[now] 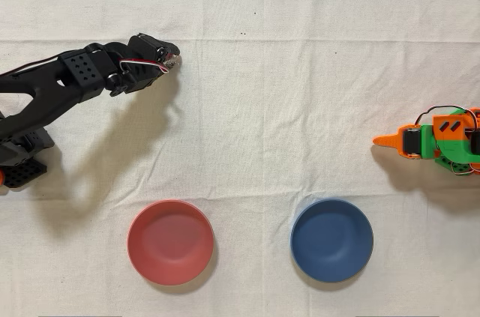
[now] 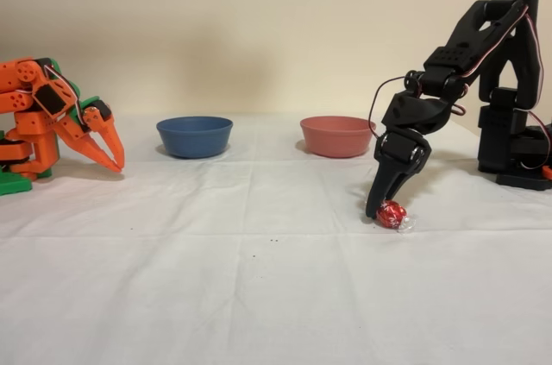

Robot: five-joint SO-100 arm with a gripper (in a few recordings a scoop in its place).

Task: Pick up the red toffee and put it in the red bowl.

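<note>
The red toffee [image 2: 392, 214] lies on the white cloth, its clear twisted end pointing right in the fixed view. The black arm's gripper [image 2: 384, 210] points steeply down onto it, and the fingertips pinch the toffee at cloth level. From overhead, the gripper [image 1: 172, 61] is at the upper left and a speck of the toffee [image 1: 174, 64] shows at its tip. The red bowl [image 1: 170, 242] sits near the bottom edge, well below the gripper in that view. In the fixed view the red bowl [image 2: 336, 135] stands behind and to the left of the gripper.
A blue bowl [image 1: 331, 240] of the same size sits to the right of the red one in the overhead view. The orange arm [image 1: 439, 141] stands idle at the right edge. The black arm's base [image 2: 513, 149] stands at the far right of the fixed view.
</note>
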